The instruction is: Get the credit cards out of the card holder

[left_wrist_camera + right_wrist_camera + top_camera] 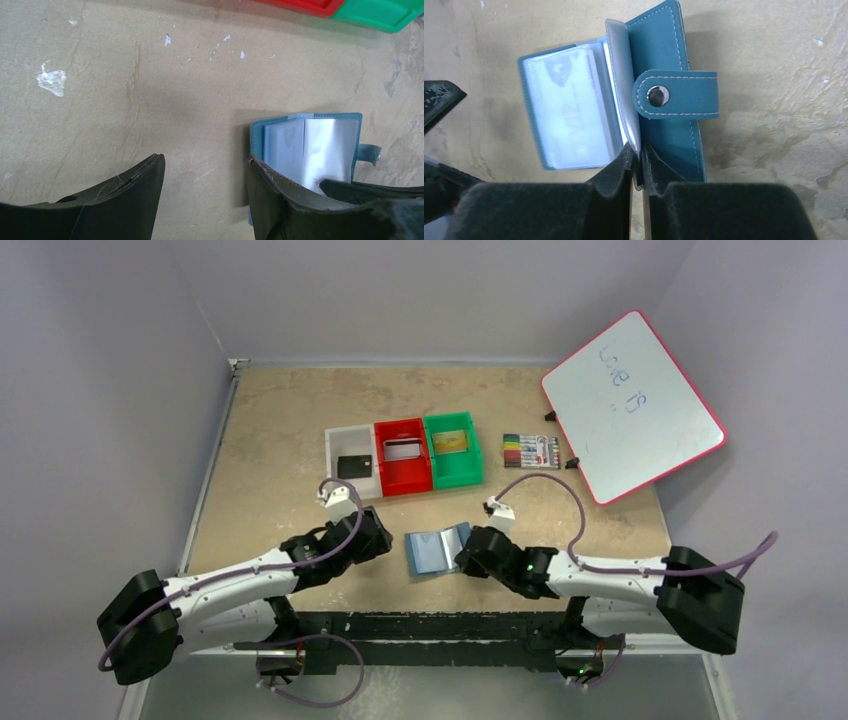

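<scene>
The teal card holder point(432, 551) lies open on the table between my grippers. Its pale-blue clear pockets face up, and a pale card marked "VIP" point(569, 115) shows inside one. The right wrist view shows its teal cover point(664, 55) and snap strap point(656, 96). My right gripper point(638, 152) is shut on a clear pocket leaf at the holder's near edge; in the top view it point(468, 558) sits at the holder's right side. My left gripper point(205, 160) is open and empty just left of the holder point(310, 145), also shown in the top view point(378, 537).
A white bin point(331, 455) holds a black card point(354, 466), a red bin point(405, 483) a silver card point(402, 450), a green bin point(458, 478) a gold card point(451, 441). A marker pack point(531, 450) and a whiteboard point(632, 420) lie at the right.
</scene>
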